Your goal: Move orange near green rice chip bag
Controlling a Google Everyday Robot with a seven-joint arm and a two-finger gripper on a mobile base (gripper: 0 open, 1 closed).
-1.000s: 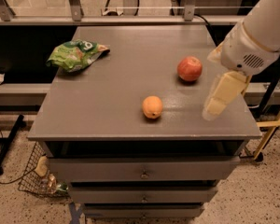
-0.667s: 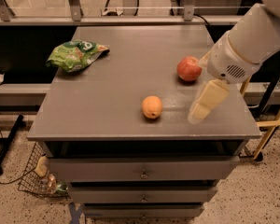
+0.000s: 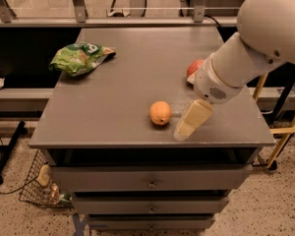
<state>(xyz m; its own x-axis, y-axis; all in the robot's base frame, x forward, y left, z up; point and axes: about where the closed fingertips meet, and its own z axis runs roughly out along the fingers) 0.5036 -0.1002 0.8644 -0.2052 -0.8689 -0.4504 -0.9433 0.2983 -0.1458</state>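
The tabletop (image 3: 137, 53) carries the green rice chip bag (image 3: 80, 58) at its far left corner. My hand (image 3: 186, 128) hangs low by the front edge; it is fully open. The orange (image 3: 160, 113) sits just beside it, on the side toward the left edge and the bag.

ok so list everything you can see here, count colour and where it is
orange: one, yellow-orange, front middle of the tabletop
green rice chip bag: one, bright green, crumpled, back left of the tabletop
apple: one, red, right side of the tabletop, partly hidden behind the arm
table: one, grey, centre of view, drawers under its top
wire basket: one, dark wire, on the floor at lower left
arm: one, white, reaching in from the upper right
gripper: one, pale yellow, low over the front right of the tabletop, close beside the orange on its right
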